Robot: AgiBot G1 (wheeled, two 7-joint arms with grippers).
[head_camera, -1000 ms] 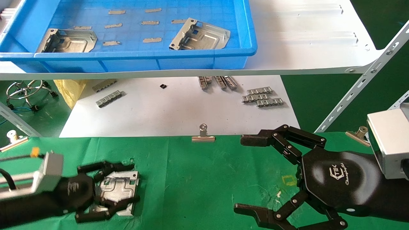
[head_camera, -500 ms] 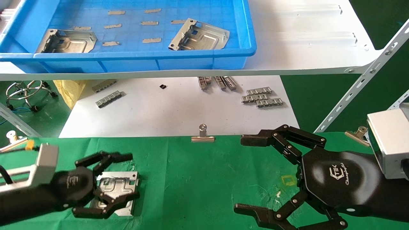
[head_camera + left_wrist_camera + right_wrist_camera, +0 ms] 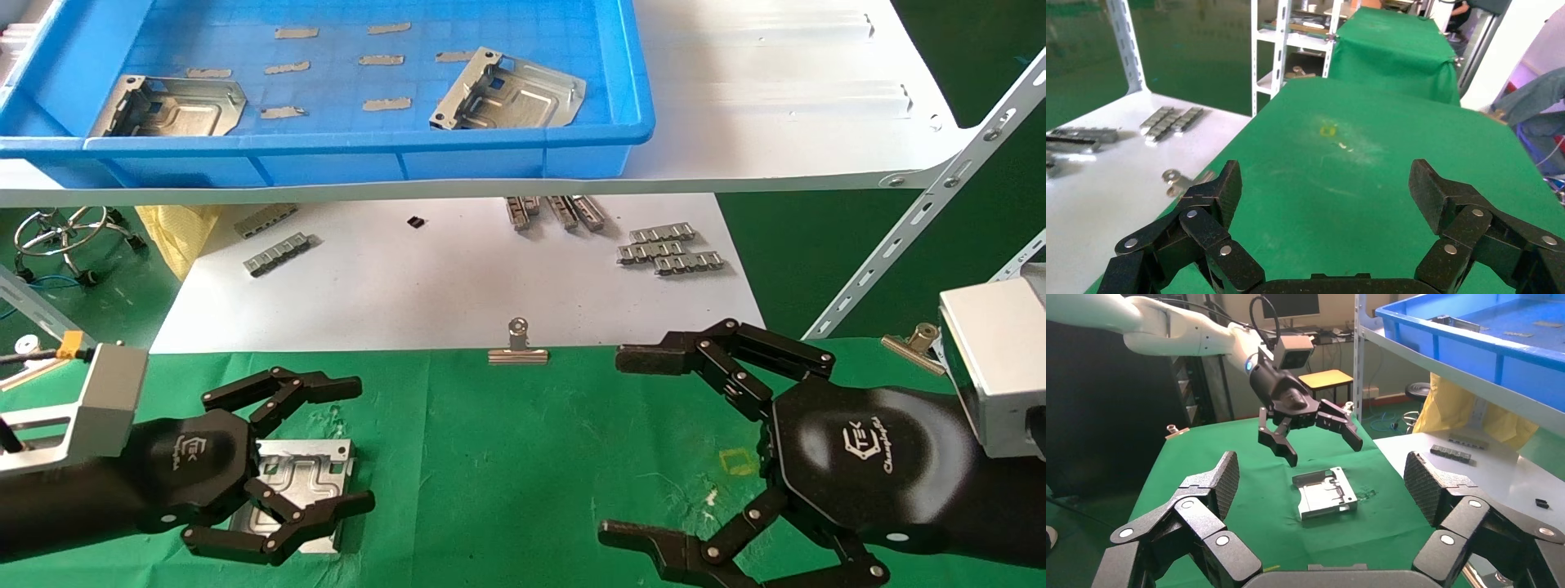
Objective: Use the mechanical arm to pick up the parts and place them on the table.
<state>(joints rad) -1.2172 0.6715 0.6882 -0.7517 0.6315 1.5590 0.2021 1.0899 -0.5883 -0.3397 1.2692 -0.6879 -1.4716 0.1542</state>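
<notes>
A silver stamped plate (image 3: 306, 482) lies flat on the green table (image 3: 523, 457) at the left; it also shows in the right wrist view (image 3: 1324, 493). My left gripper (image 3: 355, 445) is open and empty above the plate, clear of it, as the right wrist view (image 3: 1321, 444) shows. In its own view the left gripper (image 3: 1324, 190) frames only green cloth. Two more plates lie in the blue bin (image 3: 621, 82), one at left (image 3: 167, 106) and one at right (image 3: 511, 90). My right gripper (image 3: 625, 445) is open and empty over the table's right side, and also shows in its own wrist view (image 3: 1321, 481).
The blue bin stands on a white shelf board (image 3: 776, 122). Under it a white sheet (image 3: 449, 278) carries small grey ribbed strips (image 3: 670, 249). Binder clips (image 3: 518, 347) grip the cloth's far edge. A slotted shelf brace (image 3: 923, 212) slants at right.
My left gripper let go of the plate, opened wide and rose off it, drawing slightly back. The plate stays flat on the cloth. The right arm has not moved.
</notes>
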